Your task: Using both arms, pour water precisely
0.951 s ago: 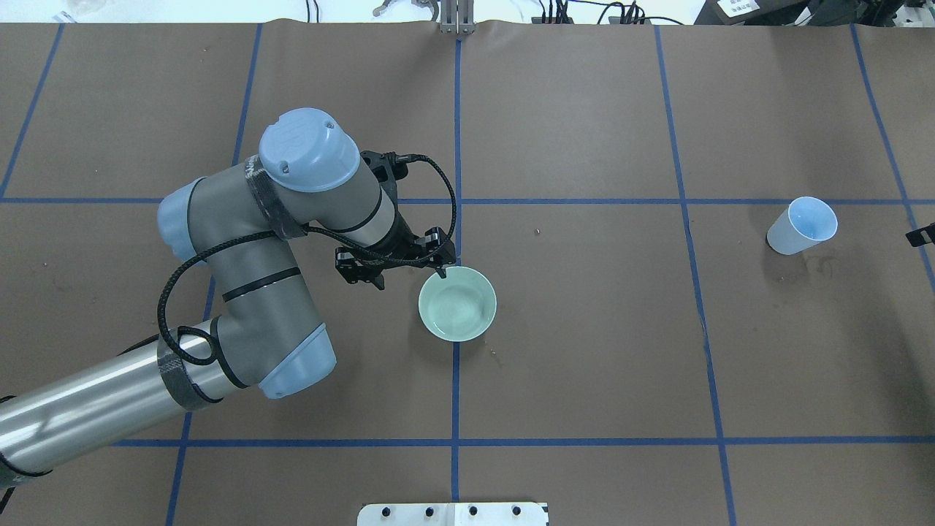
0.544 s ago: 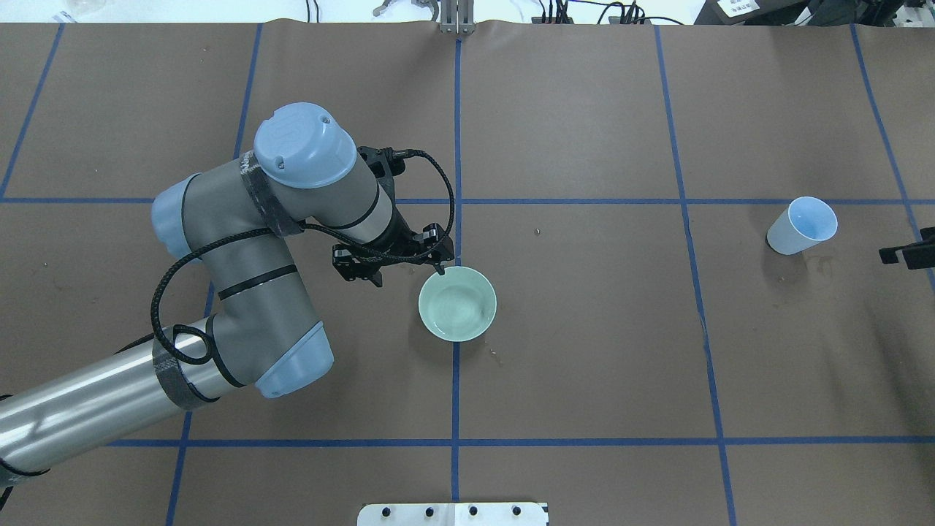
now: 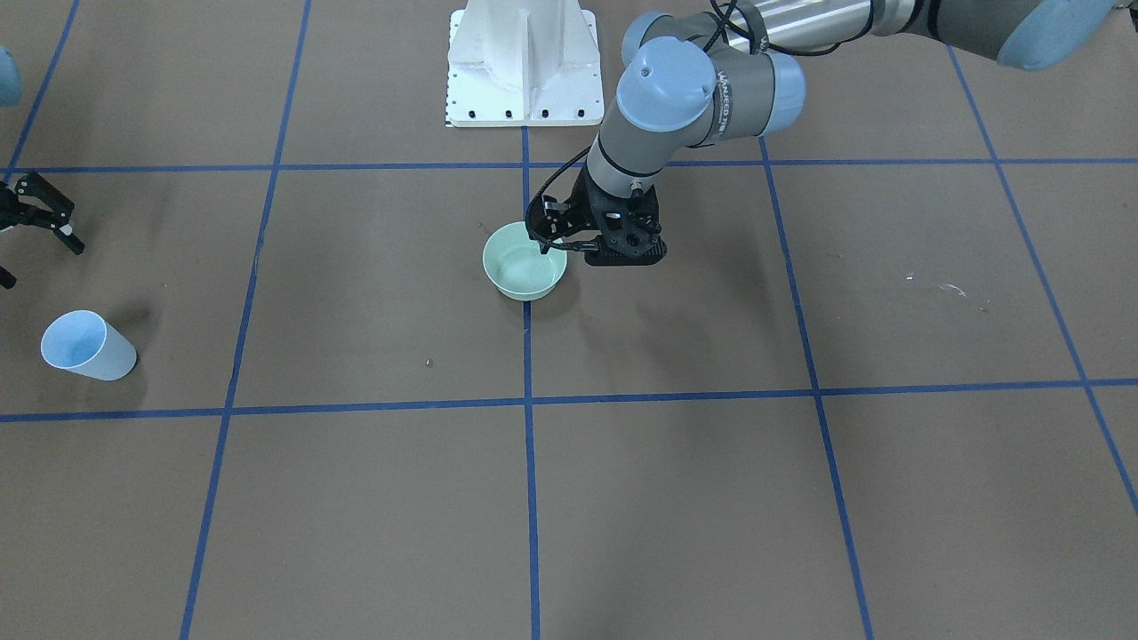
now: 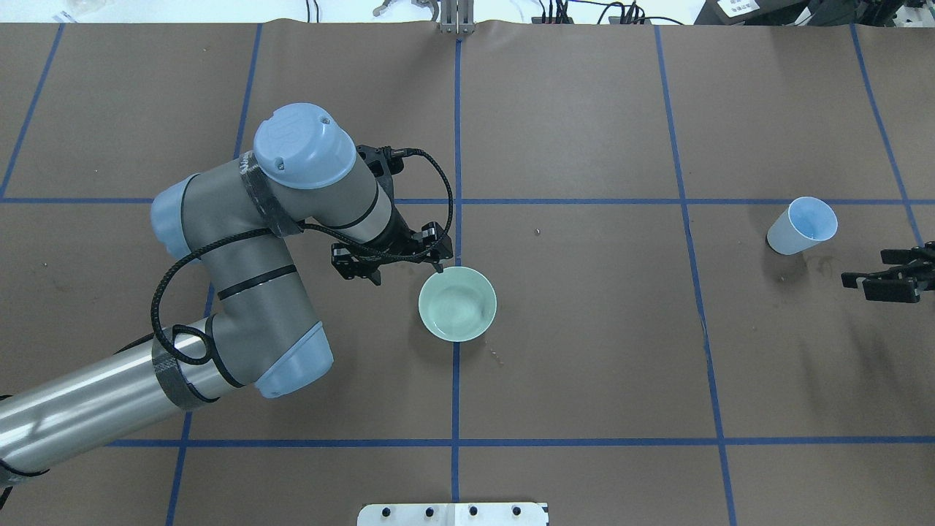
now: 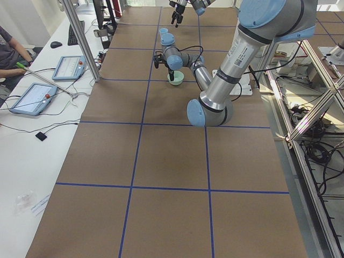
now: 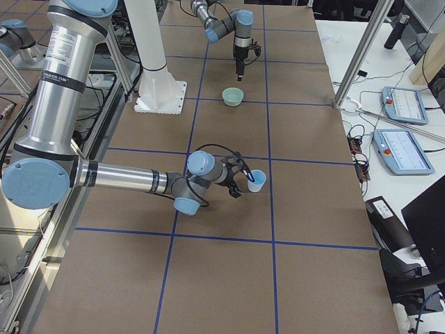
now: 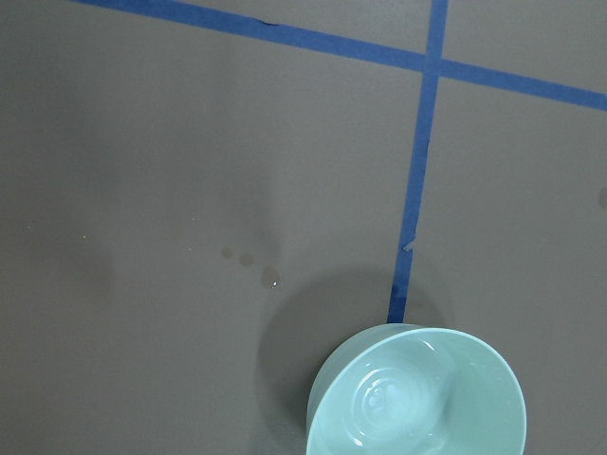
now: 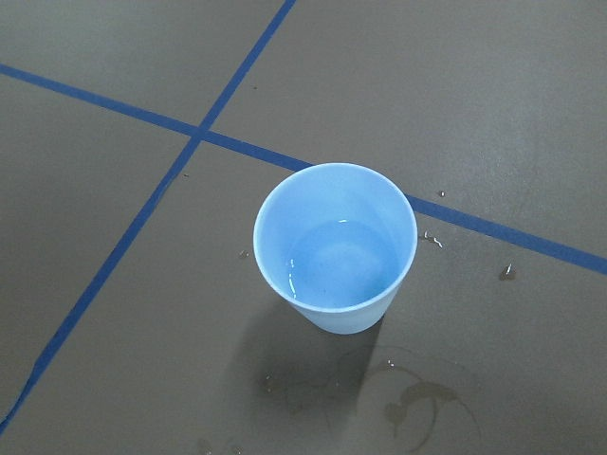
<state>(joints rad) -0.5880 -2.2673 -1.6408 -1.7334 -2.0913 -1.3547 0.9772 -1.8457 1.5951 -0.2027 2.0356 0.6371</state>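
Left gripper [image 4: 410, 275] is held open just beside the bowl [image 4: 491, 303]; right gripper [image 4: 863, 267] is held open, well apart from it. Water [image 8: 341, 263] is seen in the cup [image 4: 785, 237].

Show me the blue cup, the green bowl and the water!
blue cup [image 8: 332, 194], right wrist view, inner wall.
water [image 8: 341, 261], right wrist view, middle of the pool.
green bowl [image 4: 482, 310], overhead view, inner wall.

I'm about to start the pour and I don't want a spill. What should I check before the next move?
1. Blue cup upright, water inside: ok.
2. Right gripper open: ok.
3. Right gripper around the cup: not ok, apart from it.
4. Left gripper holding the green bowl by its rim: cannot tell.
5. Table dry: not ok, droplets near cup and bowl.
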